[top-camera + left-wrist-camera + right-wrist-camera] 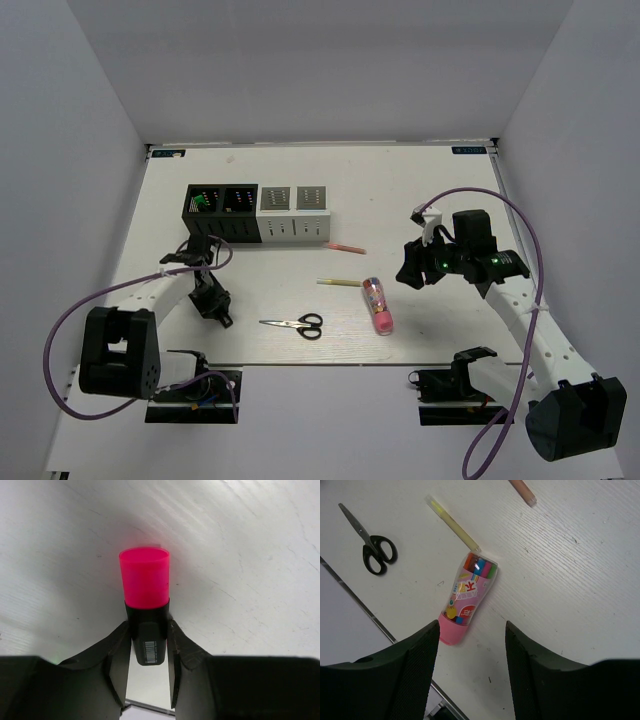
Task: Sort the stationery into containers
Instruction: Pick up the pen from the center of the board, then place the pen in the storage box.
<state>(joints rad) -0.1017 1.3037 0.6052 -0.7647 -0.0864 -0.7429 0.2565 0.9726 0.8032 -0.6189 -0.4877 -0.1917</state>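
Left gripper [148, 630] has its jaws closed on a black marker with a red cap [144, 577]; right gripper [471, 625] hangs with jaws wide.
The marker is at 8 o'clock on the white tabletop [420, 180]. The clear pink-ended tube [467, 597] lies at 5 o'clock below the right jaws, and the black-handled scissors [297, 324] at 6. The joined row of black and white square holders [270, 228] stands at 11.

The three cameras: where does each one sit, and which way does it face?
Top external: above and behind the bases, looking down on the table; both arms show.
Left wrist: on the left arm, facing the table; left gripper shut on a marker.
Right wrist: looking down at tube and scissors; open right gripper shows.
Shared: top and right wrist both show scissors.
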